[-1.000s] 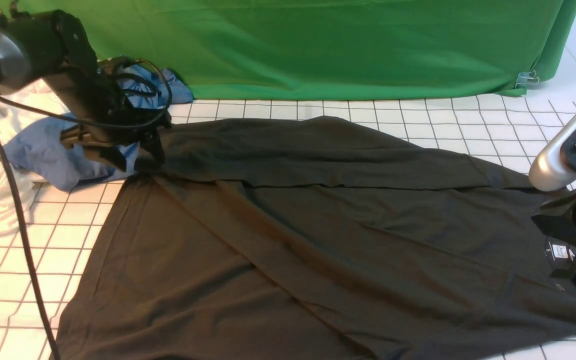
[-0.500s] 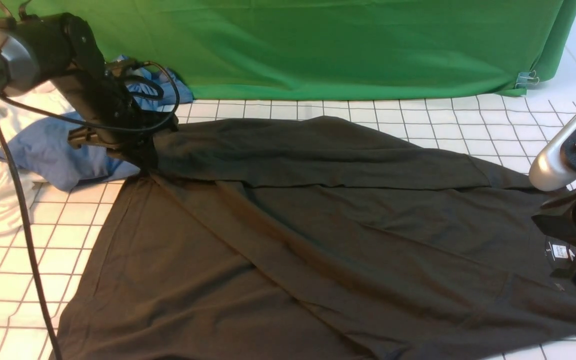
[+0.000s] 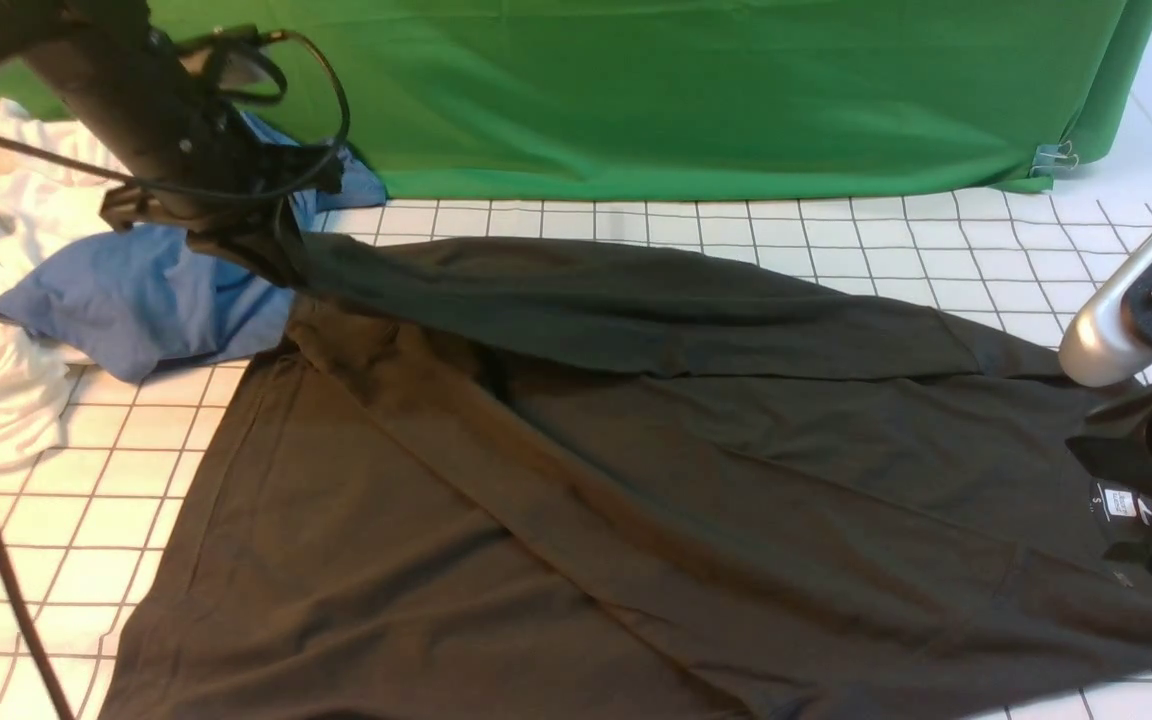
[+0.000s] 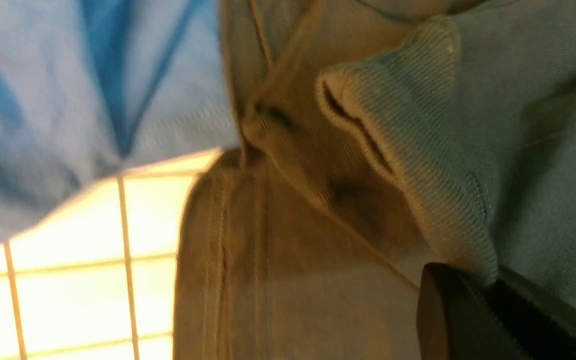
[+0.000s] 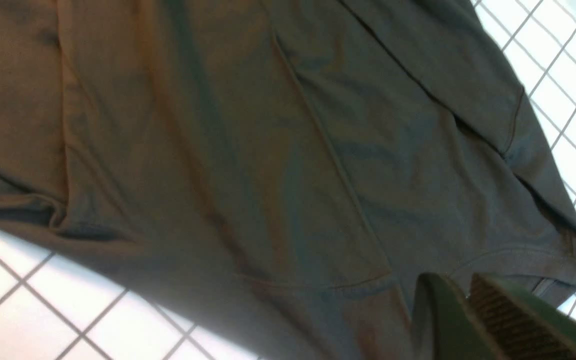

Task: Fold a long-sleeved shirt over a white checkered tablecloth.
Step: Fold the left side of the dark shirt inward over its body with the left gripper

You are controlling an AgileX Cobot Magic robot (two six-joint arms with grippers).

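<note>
- Now that the left gripper (image 4: 490, 292) has snapped shut, it's got the ribbed cuff (image 4: 408, 130) pinched tight between its jaws. A second ago those jaws were wide open, hovering low over that same spot.
- It has also come up since then, so the far sleeve (image 3: 636, 310) now slopes up off the table toward the blue garment (image 3: 136, 300), and a bit of the shirt body near that corner has puckered up with it.
- The long-sleeved shirt (image 3: 636, 480) itself is spread flat across the white checkered tablecloth (image 3: 836, 215), hem toward the robot's left, collar toward its right.
- The right gripper (image 5: 465, 300) hasn't budged in that second. It hovers well above the collar by the neck label (image 3: 1121, 503), jaws nearly together with just a sliver between them, and there's no cloth caught in there.
- My read: step 1 is the sleeve fold, and the grab is done. Next up is probably carrying that cuff in over the body — slowly, or the body drags along.
</note>
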